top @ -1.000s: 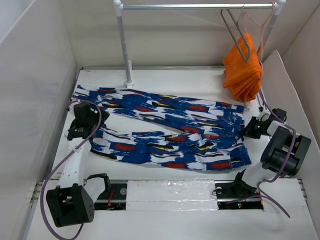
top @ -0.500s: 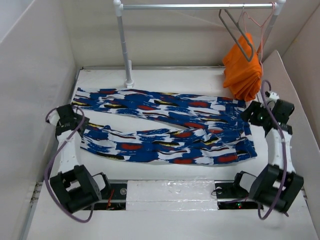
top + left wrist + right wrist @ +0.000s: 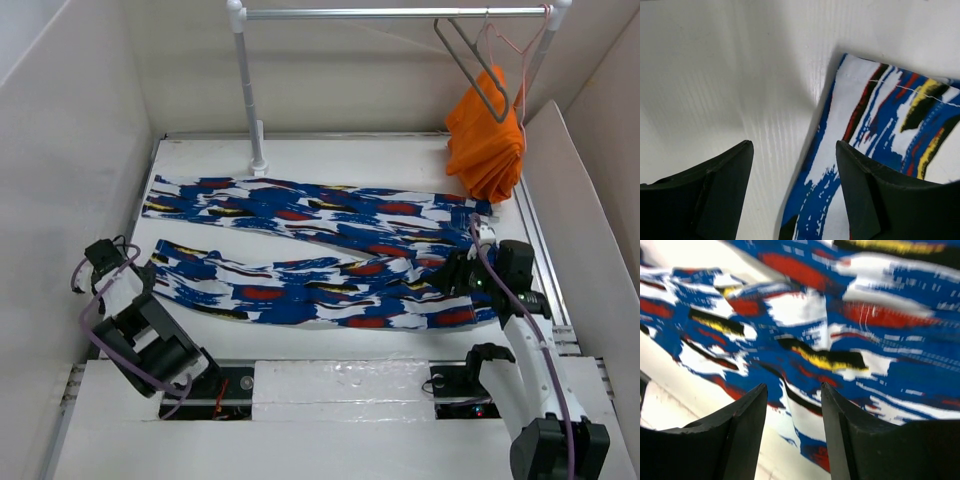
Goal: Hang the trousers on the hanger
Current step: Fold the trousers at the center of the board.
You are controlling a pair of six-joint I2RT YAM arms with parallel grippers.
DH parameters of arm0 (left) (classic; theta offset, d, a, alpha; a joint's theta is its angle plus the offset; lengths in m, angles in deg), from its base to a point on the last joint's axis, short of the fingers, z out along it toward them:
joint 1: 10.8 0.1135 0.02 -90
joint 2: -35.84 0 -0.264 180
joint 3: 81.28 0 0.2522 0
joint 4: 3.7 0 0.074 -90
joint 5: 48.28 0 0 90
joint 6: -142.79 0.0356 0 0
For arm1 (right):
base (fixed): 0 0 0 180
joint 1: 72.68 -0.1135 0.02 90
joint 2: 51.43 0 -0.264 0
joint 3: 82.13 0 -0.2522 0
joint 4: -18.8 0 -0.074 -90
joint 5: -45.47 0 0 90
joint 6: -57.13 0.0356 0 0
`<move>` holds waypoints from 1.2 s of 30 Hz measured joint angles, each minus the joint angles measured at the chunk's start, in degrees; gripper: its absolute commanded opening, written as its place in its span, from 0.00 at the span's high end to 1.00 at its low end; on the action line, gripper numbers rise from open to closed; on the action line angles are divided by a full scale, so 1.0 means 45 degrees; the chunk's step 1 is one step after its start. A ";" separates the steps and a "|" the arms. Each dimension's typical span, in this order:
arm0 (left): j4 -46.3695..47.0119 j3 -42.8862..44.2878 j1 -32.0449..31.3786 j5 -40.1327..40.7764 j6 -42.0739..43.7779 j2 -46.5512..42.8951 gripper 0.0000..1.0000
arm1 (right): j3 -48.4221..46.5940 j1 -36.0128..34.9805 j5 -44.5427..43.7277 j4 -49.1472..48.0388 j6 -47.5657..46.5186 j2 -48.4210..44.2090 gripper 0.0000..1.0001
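– On the white table (image 3: pixel 350 160), where do the trousers lie?
– The trousers (image 3: pixel 320 255) lie flat and spread crosswise. The waist is at the right and both legs run to the left. They are not on the hanger (image 3: pixel 470 62), which hangs from the rail (image 3: pixel 390 13) at the far right. A thin copper wire hanger (image 3: pixel 517 42) and an orange garment (image 3: pixel 485 135) hang beside it.
– Left gripper?
– The left gripper (image 3: pixel 795 200) has its jaws spread wide with nothing held. It sits low near the table's left edge, close to the cuff of the nearer leg. The wrist view shows the hem just ahead of one finger, with no contact seen.
– Right gripper?
– The right gripper (image 3: pixel 790 435) is likewise parted and empty, and stands over the waist end of the cloth. Its tips are clear of the fabric, though that wrist view is blurred.
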State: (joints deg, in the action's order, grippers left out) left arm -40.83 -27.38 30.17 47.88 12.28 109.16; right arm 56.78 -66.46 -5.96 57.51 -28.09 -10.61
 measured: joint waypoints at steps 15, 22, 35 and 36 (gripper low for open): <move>0.3065 -0.0233 0.0005 -0.1389 0.0189 0.2025 1.00 | 0.0097 0.0000 0.0185 0.2628 -0.1865 -0.0612 0.44; 0.3147 -0.0078 -0.0015 -0.2229 0.0578 0.2021 1.00 | 0.0155 -0.0126 -0.0408 0.4163 -0.2856 -0.0481 0.39; -0.0772 0.2356 -0.1064 -0.1530 0.0476 -0.4269 1.00 | -0.1039 -0.2001 -0.1457 0.5071 -0.3016 0.1617 0.42; -0.0923 0.2565 -0.1200 -0.1409 0.0481 -0.4265 1.00 | -0.1263 -0.1991 -0.1637 0.5129 -0.3031 0.1763 0.43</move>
State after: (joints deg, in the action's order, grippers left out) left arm -44.99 -15.84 24.78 41.54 14.44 89.97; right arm 51.10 -75.42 -13.33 80.59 -41.73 -2.68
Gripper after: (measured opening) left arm 0.006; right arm 0.578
